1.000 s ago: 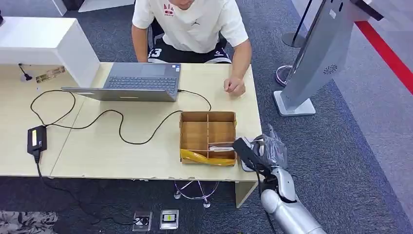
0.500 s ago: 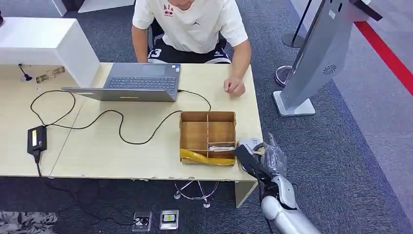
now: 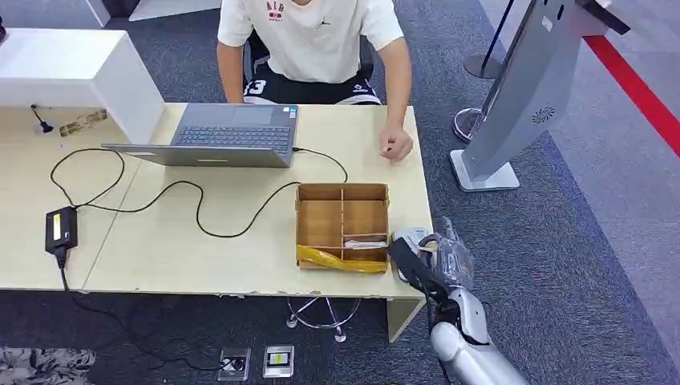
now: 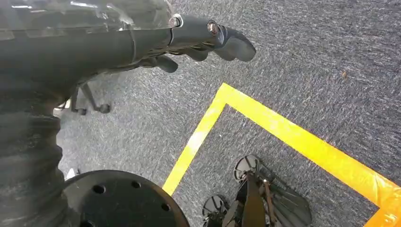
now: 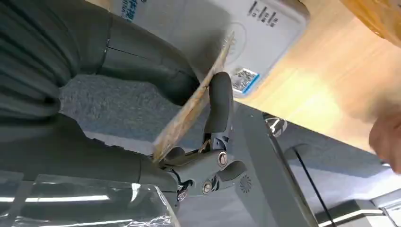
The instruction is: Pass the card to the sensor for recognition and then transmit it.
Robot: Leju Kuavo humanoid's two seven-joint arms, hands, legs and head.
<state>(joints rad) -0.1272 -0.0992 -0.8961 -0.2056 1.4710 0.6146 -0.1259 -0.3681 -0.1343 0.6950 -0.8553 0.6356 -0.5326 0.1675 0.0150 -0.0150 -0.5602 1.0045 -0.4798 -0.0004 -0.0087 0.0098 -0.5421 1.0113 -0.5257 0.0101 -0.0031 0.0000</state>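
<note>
My right hand hangs at the table's front right corner, wrapped in clear plastic. In the right wrist view this hand pinches a thin tan card, seen edge-on between the thumb and a dark finger. The card is held just above a flat white sensor with a printed label, which lies on the table by the corner. My left hand hangs over the grey carpet with its fingers loosely apart and nothing in them.
A wooden box with compartments and yellow tape stands left of the sensor. A person sits across the table behind a laptop, one hand resting near the right edge. A grey kiosk stands right. Cable and adapter lie left.
My right hand has moved slightly down and back toward the table's front corner with the card, uncovering a little more of the white sensor. The person's hand slid a little to the right.
</note>
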